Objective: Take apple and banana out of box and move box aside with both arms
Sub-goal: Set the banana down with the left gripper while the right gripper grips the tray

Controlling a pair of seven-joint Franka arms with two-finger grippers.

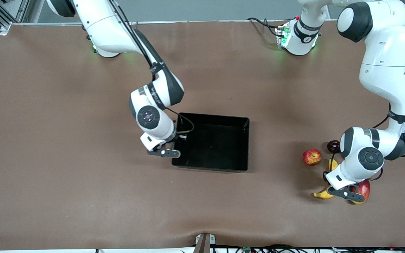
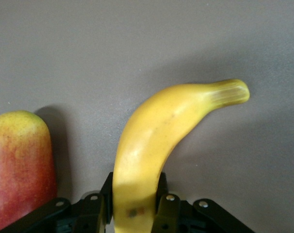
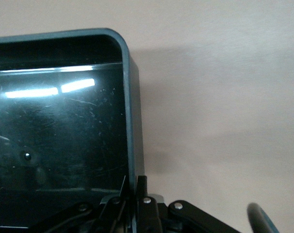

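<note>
The yellow banana [image 2: 152,131] lies on the brown table toward the left arm's end, and my left gripper [image 2: 136,194] is opening around its thick part. In the front view only its two ends [image 1: 323,194] show from under the left hand. The red apple [image 1: 311,156] sits just beside that hand, farther from the front camera than the banana's tip. The black box [image 1: 248,144] stands mid-table, nothing inside. My right gripper [image 3: 134,187] is shut on the box wall [image 3: 130,121] at the right arm's end, one finger inside and one outside.
A red-yellow mango [image 1: 363,191] lies right beside the banana, partly under the left hand, and shows in the left wrist view too [image 2: 18,165]. A small dark round fruit [image 1: 333,146] sits near the apple. Cables run along the table's front edge [image 1: 204,242].
</note>
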